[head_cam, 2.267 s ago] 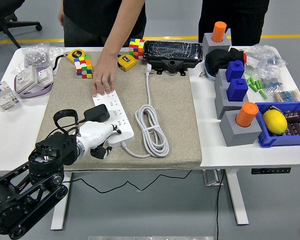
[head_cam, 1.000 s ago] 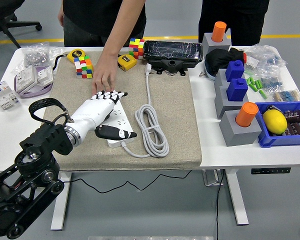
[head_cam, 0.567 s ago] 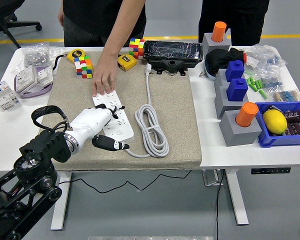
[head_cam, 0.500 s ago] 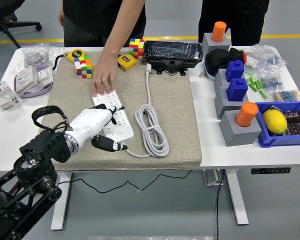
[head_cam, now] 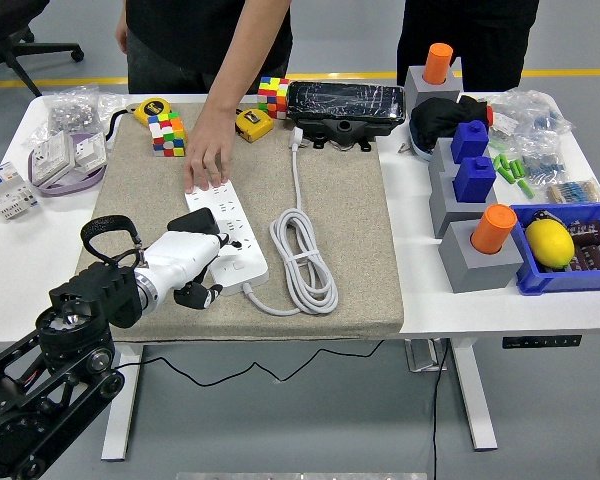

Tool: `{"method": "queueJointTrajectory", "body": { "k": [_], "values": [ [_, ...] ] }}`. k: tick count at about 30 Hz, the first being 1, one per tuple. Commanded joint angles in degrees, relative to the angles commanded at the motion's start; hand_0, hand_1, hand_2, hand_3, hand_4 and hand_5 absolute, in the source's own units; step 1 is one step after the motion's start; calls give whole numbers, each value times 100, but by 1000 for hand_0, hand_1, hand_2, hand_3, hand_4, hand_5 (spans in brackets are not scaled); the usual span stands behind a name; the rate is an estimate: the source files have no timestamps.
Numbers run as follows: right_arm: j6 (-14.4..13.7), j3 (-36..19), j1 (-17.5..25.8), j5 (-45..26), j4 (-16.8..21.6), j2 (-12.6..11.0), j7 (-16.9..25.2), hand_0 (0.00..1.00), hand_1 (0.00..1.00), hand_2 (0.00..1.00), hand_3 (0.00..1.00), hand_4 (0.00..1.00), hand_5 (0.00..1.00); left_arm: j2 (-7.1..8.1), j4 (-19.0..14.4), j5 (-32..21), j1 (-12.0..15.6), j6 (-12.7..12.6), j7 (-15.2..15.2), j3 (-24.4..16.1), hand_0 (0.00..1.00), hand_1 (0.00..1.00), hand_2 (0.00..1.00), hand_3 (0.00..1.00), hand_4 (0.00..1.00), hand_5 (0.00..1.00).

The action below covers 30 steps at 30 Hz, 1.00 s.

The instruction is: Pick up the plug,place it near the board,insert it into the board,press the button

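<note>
L hand (head_cam: 193, 262) over near end of board (head_cam: 226, 237), w/ plug (head_cam: 206, 224).
Fingers curled; can't tell if gripping plug. Person's hand (head_cam: 209, 152) presses board's far end.

The robot's left arm (head_cam: 50, 370) is made of big black round parts, joined one after another. Small screws can be seen on the round black joint closest to the left hand (head_cam: 185, 268). A silver ring is set between that joint and the hand. The hand has a smooth white shell, and its fingers (head_cam: 202, 294) are black with little white marks. A black cable loop (head_cam: 108, 232) is seen just behind the hand. Two people (head_cam: 210, 35) are seen beyond the hand, both dressed in black tops; one has short sleeves.
</note>
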<state>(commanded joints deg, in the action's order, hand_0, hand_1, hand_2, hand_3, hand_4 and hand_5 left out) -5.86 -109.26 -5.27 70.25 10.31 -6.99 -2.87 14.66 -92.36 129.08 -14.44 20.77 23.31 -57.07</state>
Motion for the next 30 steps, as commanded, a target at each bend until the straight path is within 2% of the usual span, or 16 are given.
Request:
{"method": "queueJointTrajectory", "body": {
  "k": [4, 5, 15, 30],
  "values": [
    [0, -17, -4, 11, 0, 5, 4, 780, 722, 719, 751, 998, 939, -11, 66, -2, -15, 9, 2, 11, 178, 2, 110, 859, 417, 2],
    [0, -22, -4, 13, 0, 6, 6, 780, 722, 718, 751, 998, 940, -10, 80, -7, -16, 15, 2, 20, 179, 2, 106, 853, 386, 2],
    [3, -28, 3, 17, 0, 3, 15, 780, 722, 718, 751, 998, 940, -2, 124, -106, -8, 127, 7, 144, 179, 2, 105, 850, 385, 2],
    [-3, -33, 7, 18, 0, -7, 13, 781, 721, 718, 750, 998, 939, 0, 203, -104, -82, 111, -1, 123, 179, 2, 103, 845, 372, 2]
  ]
}}
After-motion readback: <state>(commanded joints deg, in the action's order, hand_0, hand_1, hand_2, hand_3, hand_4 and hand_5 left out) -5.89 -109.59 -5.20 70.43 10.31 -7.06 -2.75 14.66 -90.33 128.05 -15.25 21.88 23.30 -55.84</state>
